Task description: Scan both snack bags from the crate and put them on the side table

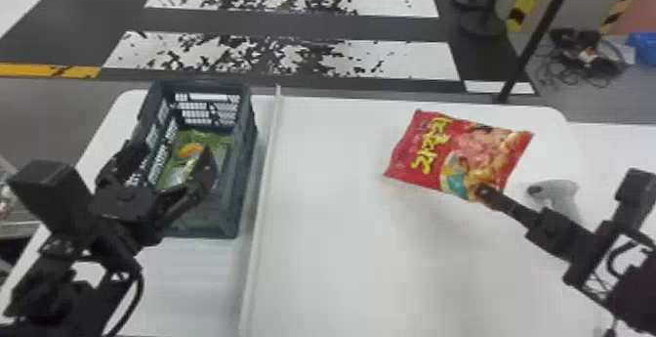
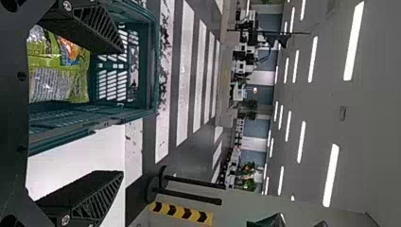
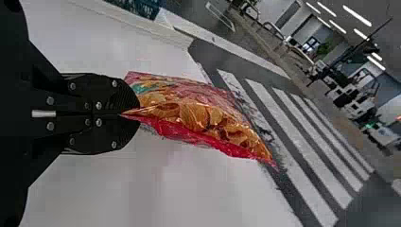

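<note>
Right fingers pinch the red snack bag, yellow lettering visible.

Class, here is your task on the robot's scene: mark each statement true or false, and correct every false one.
1. The right gripper holds the red plastic snack bag. True.
2. The green plastic snack bag hangs from the left gripper. False: it lies inside the dark green slatted plastic crate.
3. The pale grey handheld scanner is to the robot's right of the crate. True.
4. The left gripper's fingers are pressed together. False: they stand apart.
5. The raised white strip runs between the crate and the red bag. True.
</note>
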Controlling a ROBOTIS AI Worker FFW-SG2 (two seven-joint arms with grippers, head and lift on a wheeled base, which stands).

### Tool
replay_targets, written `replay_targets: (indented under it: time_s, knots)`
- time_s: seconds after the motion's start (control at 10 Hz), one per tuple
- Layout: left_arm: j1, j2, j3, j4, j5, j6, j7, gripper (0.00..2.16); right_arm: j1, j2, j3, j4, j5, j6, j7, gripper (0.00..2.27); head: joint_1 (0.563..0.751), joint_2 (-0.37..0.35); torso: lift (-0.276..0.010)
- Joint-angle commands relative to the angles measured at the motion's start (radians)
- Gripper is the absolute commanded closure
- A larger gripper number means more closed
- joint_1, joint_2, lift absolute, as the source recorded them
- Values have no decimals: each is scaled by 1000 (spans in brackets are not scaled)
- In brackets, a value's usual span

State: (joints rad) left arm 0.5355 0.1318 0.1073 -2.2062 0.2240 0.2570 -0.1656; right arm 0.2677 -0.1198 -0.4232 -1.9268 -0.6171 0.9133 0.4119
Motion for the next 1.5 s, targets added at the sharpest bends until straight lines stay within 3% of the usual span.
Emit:
replay_targets:
  time_s: [0.0, 0.1, 0.4, 0.6, 0.8, 0.9, 1.0, 1.1, 1.2, 1.3, 1.4]
  knots:
    - [-2, -1, 2, 0, 0, 0, 2, 90, 56, 0, 60, -169, 154, -122, -33, 2260, 695, -57, -87]
    - [0, -1, 2, -1, 0, 0, 2, 90, 94, -11, 121, -244, 298, -230, -45, 2260, 695, -62, -87]
    - [-2, 0, 8, 2, 11, 0, 2, 90, 159, -155, 451, -242, 939, -441, -183, 2260, 695, -44, -87]
    - [-2, 2, 9, 7, 12, 0, 2, 90, 176, -235, 652, -135, 1329, -466, -357, 2263, 695, -21, -87]
    - [-3, 3, 12, 8, 15, 0, 2, 90, 183, -284, 779, -41, 1593, -389, -404, 2260, 695, 8, -87]
    - [-5, 3, 12, 11, 18, 0, 2, 90, 186, -314, 822, -8, 1668, -386, -403, 1990, 695, 13, -87]
    - [-6, 3, 12, 14, 26, 0, 2, 90, 203, -331, 839, -6, 1697, -389, -341, 1261, 695, 15, -87]
    - [-6, 3, 14, 16, 28, 0, 2, 90, 220, -337, 844, -17, 1692, -399, -292, 167, 695, 22, -87]
    - [-6, 3, 14, 14, 28, 0, 0, 90, 231, -342, 834, -43, 1674, -395, -242, -2, 695, 32, -87]
    - [-3, 3, 14, 13, 28, -3, 2, 90, 243, -343, 796, -100, 1588, -399, -171, 22, 695, 41, -87]
    - [0, 3, 14, 13, 28, -3, 2, 90, 257, -343, 718, -169, 1435, -405, -64, 46, 695, 44, -87]
